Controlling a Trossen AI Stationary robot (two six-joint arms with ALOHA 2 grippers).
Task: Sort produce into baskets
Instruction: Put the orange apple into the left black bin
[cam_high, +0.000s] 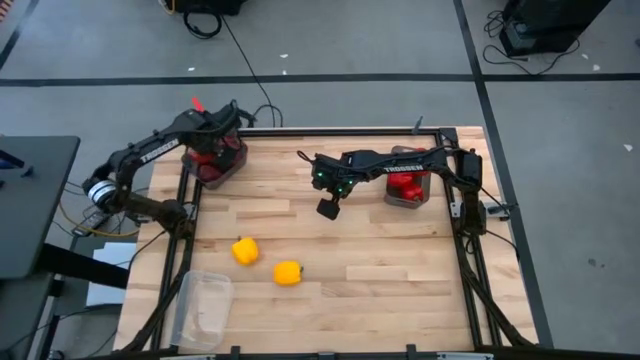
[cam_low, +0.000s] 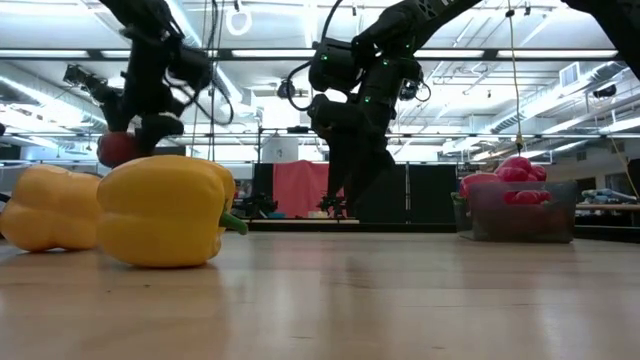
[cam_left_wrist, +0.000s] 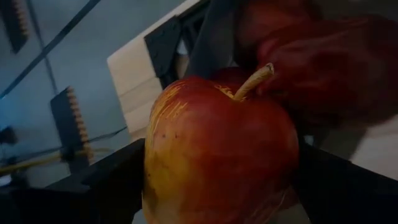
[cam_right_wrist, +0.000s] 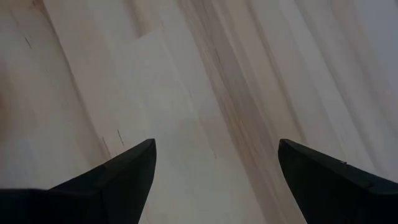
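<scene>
My left gripper (cam_high: 212, 148) is at the table's far left corner, above a dark tub (cam_high: 226, 172) of dark maroon peppers (cam_left_wrist: 323, 68), and is shut on a red apple (cam_left_wrist: 217, 143); the low view shows it held high (cam_low: 118, 148). My right gripper (cam_high: 328, 207) hangs open and empty over bare wood at mid-table (cam_right_wrist: 214, 155). Two yellow peppers (cam_high: 245, 250) (cam_high: 287, 272) lie on their sides on the table near the front left. A second dark tub (cam_high: 408, 196) with bright red peppers (cam_low: 515, 170) stands at the far right. A clear tub (cam_high: 205, 305) stands at the front left. My left gripper pinches the red apple by its two opposite sides (cam_left_wrist: 152, 180) between its two fingers (cam_left_wrist: 112, 186). The stem (cam_left_wrist: 254, 81) points away from the wrist. The apple is lifted clear, above the tub.
The table has a raised dark frame (cam_high: 470, 250) along its edges. Bare wood lies between the yellow peppers and the right tub. Cables and a dark stand (cam_high: 30, 200) lie off the table's left side.
</scene>
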